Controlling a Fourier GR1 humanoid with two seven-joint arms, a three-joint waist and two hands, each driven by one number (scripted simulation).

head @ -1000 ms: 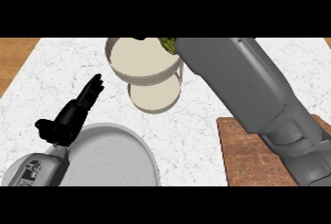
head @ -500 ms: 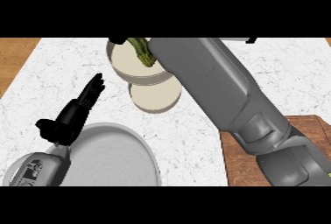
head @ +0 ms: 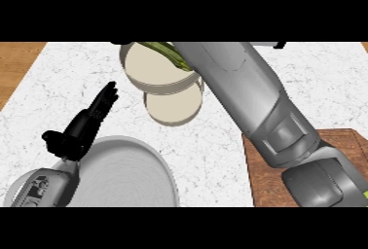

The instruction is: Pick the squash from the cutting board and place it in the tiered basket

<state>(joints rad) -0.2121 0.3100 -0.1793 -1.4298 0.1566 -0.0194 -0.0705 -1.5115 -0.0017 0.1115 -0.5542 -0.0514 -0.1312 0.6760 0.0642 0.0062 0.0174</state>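
The white marble worktop (head: 208, 155) fills the view, with brown wood showing past its far-left and far-right corners. Across it lies the grey right forearm (head: 244, 97), the biggest thing on show: it comes in at the near-right corner and slants up to the middle of the far edge, its wrist over the tiered basket. The right hand is hidden under that wrist, so I cannot tell how it is set or whether it has hold of anything.

A large grey plate (head: 137, 170) sits at the near-left part of the worktop, cut off by the near edge. A brown wooden cutting board (head: 262, 189) lies at the near-right, mostly covered by the arm (only a strip along its left side and a bit of its far-right corner show).

The tiered basket (head: 173, 104) stands at the middle of the far edge, two round cream tiers, the upper one overlapping the lower.

The left hand (head: 75, 133) shows near the worktop's left edge, just above the plate's far rim, fingers straight and pointing up to the far side, holding nothing.

The squash (head: 167, 52), green and yellow, reaches from the far side of the basket's upper tier to its right part, over the inside of the tier, right against the forearm's edge
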